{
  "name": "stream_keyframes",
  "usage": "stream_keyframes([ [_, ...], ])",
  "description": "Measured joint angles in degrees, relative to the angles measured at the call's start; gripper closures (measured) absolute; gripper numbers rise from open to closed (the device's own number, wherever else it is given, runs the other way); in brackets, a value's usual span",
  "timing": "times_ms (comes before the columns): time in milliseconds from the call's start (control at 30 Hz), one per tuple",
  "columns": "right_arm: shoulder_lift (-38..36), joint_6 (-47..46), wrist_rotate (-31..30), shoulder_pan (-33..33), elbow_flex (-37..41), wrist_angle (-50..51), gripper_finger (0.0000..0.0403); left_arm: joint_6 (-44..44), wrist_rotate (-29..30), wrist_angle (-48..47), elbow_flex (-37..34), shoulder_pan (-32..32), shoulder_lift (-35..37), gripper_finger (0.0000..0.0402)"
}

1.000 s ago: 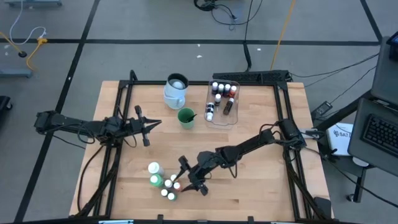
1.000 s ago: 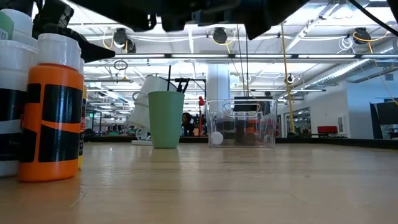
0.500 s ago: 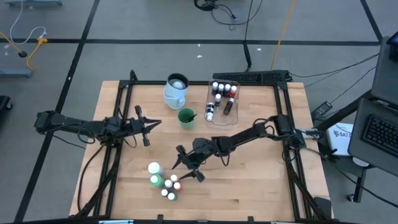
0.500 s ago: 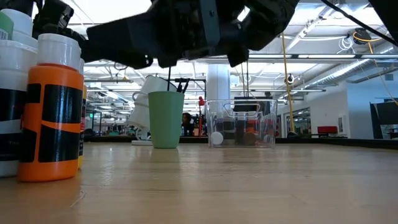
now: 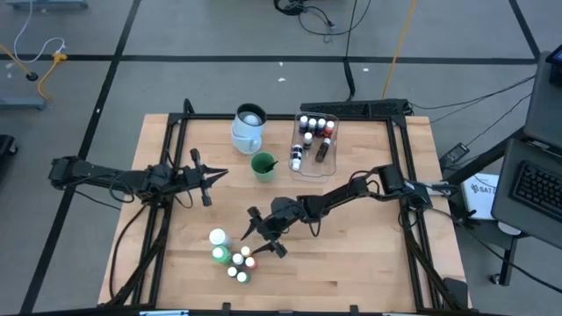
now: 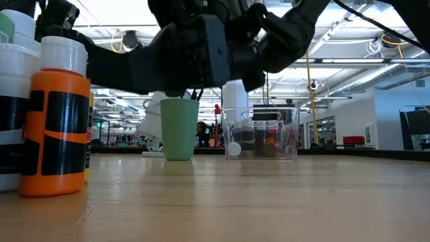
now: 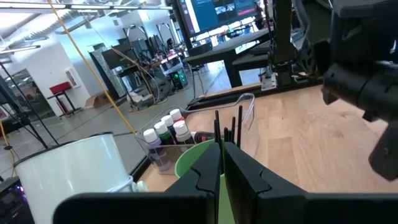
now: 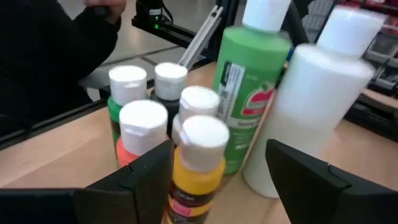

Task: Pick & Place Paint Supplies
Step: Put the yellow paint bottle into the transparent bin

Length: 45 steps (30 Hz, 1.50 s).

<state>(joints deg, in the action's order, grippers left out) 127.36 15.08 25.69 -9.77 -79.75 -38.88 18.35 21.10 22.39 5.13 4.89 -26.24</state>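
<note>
A cluster of small paint bottles (image 5: 237,262) stands near the table's near edge, with a larger white bottle (image 5: 216,237) and a green one (image 5: 219,254). My right gripper (image 5: 261,237) hovers open just right of the cluster. In its wrist view a yellow bottle with a white cap (image 8: 198,163) stands between the open fingers (image 8: 142,175), apart from both, in front of the green bottle (image 8: 252,87) and the white one (image 8: 323,93). My left gripper (image 5: 207,180) waits shut at the table's left. Dark brushes (image 7: 227,127) stand in a green cup (image 5: 262,166).
A clear tub (image 5: 314,145) near the far edge holds more small bottles. A pale-blue jug (image 5: 248,128) stands left of it, beside the green cup. In the low view an orange bottle (image 6: 54,128) stands close at the left. Bare wood lies right of my right arm.
My right gripper has moved from the cluster's near right side toward the far edge and slightly left, staying open. In the low view its arm has come down into the picture. The bottles have not moved.
</note>
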Motion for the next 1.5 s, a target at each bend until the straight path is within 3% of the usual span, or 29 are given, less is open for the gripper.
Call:
stream_keyframes([
  [600,0.8,-4.1,3.2,-0.1,0.0,-2.3,0.0165,0.1,0.0,0.1,0.0,0.0,0.0,0.0376],
  [833,3.9,-5.2,1.4,-0.1,0.0,-9.3,0.0176,0.1,0.0,0.2,0.0,0.0,0.0,0.0376],
  [1333,3.9,-4.0,1.4,-0.5,0.0,-9.8,0.0180,0.7,0.0,0.2,0.0,0.0,0.0,0.0376],
  [1500,3.9,-4.1,1.4,-0.5,0.0,-9.8,0.0203,0.7,0.0,0.2,0.0,0.0,0.0,0.0376],
])
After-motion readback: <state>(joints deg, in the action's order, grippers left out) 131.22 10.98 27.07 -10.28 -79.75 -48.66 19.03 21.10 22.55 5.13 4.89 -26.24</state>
